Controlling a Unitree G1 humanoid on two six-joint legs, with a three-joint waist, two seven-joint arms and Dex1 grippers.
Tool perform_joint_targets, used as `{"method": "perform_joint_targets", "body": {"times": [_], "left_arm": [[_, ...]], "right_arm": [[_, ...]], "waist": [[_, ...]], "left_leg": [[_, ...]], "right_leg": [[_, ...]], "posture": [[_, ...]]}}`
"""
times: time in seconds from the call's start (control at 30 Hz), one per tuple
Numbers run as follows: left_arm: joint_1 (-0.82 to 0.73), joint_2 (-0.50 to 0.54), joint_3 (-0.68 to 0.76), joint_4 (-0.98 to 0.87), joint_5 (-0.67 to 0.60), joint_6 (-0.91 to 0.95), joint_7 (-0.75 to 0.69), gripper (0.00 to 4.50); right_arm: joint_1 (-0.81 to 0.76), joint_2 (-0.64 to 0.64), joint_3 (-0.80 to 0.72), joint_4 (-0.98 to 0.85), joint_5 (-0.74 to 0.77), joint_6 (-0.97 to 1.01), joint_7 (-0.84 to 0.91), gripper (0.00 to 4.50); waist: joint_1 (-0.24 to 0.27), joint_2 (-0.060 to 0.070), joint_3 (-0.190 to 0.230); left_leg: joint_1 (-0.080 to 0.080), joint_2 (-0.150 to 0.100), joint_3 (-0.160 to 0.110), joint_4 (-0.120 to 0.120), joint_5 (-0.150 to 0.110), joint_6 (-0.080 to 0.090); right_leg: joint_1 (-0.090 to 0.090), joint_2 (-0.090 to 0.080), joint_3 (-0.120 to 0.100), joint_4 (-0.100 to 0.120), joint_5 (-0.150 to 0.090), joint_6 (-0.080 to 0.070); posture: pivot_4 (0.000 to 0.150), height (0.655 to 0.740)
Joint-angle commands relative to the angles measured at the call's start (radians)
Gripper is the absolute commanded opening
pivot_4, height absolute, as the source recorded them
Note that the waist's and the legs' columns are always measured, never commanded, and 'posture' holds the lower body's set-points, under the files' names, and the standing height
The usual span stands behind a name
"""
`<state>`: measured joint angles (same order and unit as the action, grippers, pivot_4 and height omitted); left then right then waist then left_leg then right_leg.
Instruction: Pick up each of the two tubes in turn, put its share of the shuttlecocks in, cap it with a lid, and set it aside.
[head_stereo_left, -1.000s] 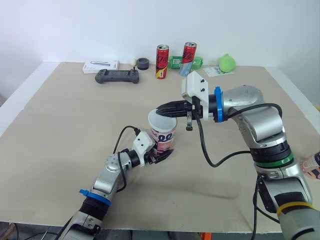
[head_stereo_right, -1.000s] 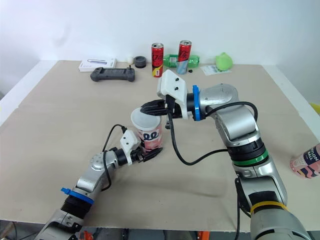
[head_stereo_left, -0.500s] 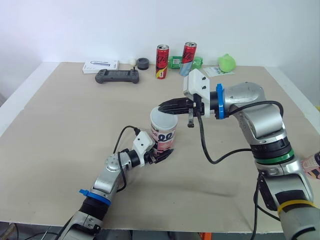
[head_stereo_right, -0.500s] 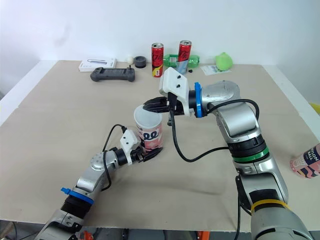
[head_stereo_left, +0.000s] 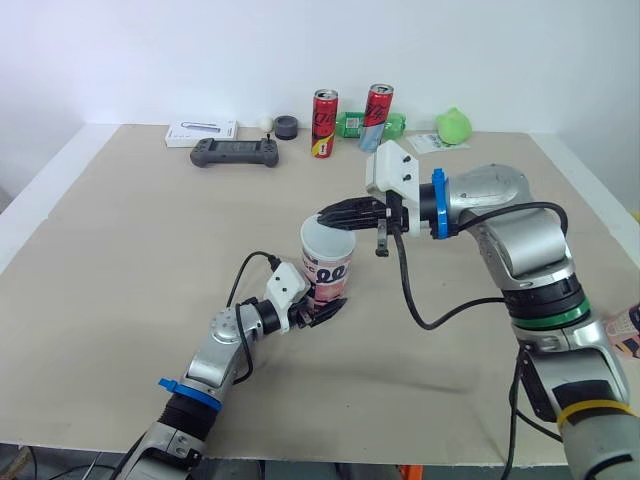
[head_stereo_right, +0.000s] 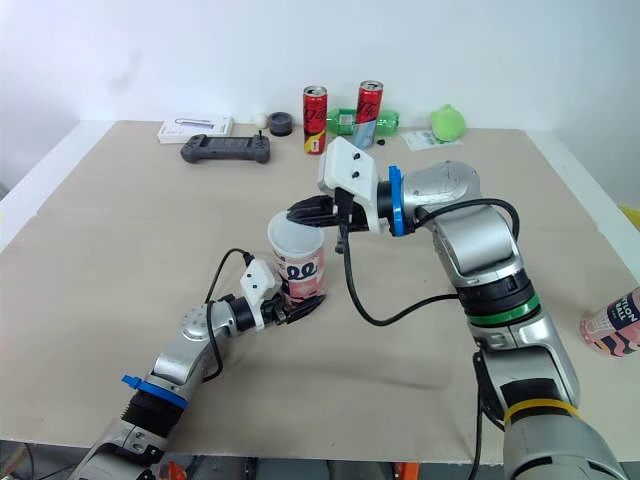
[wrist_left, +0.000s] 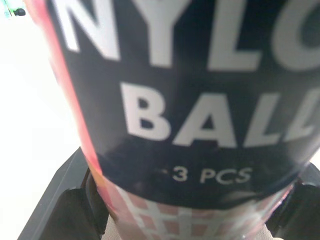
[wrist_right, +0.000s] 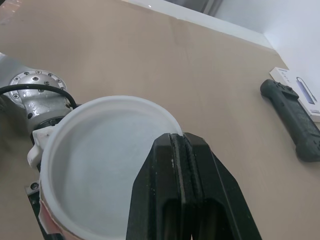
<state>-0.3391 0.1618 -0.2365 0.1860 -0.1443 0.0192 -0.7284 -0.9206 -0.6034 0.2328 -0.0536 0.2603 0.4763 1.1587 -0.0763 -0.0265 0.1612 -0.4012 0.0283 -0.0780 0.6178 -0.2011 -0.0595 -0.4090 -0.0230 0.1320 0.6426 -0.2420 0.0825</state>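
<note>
At table (head_stereo_left: 120, 250) centre, the left gripper (head_stereo_left: 328, 310) is clamping the tube (head_stereo_left: 328, 272) while the right gripper (head_stereo_left: 325, 215), from two o'clock, is pinching its lid (wrist_right: 100, 150) on, with setting aside pending.

Upright pink tube (head_stereo_left: 326, 280), white lid (head_stereo_left: 327, 240) atop

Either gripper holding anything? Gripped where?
Left gripper clamps the tube near its base. Right gripper sits shut at the rim of the lid; whether it pinches it cannot be told.
</note>
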Motion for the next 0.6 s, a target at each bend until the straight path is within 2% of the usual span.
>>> {"method": "perform_joint_targets", "body": {"times": [0.03,0.53,0.6], "left_arm": [[0.018,0.002,-0.004,0.029,0.006,0.026,0.004,3.25],[0.019,0.001,-0.002,0.03,0.008,0.025,0.006,3.25],[0.018,0.0,-0.002,0.03,0.008,0.025,0.005,3.25]], "right_arm": [[-0.005,-0.016,-0.004,-0.034,-0.007,-0.015,0.011,0.07],[-0.016,-0.009,-0.004,-0.017,-0.035,-0.031,0.012,0.07],[-0.02,-0.009,-0.006,-0.014,-0.038,-0.033,0.01,0.74]], "waist": [[0.0,0.0,0.0],[0.0,0.0,0.0],[0.0,0.0,0.0]], "left_leg": [[0.0,0.0,0.0,0.0,0.0,0.0],[0.0,0.0,0.0,0.0,0.0,0.0],[0.0,0.0,0.0,0.0,0.0,0.0]], "right_leg": [[0.0,0.0,0.0,0.0,0.0,0.0],[0.0,0.0,0.0,0.0,0.0,0.0],[0.0,0.0,0.0,0.0,0.0,0.0]], "posture": [[0.15,0.74],[0.15,0.74],[0.15,0.74]]}}
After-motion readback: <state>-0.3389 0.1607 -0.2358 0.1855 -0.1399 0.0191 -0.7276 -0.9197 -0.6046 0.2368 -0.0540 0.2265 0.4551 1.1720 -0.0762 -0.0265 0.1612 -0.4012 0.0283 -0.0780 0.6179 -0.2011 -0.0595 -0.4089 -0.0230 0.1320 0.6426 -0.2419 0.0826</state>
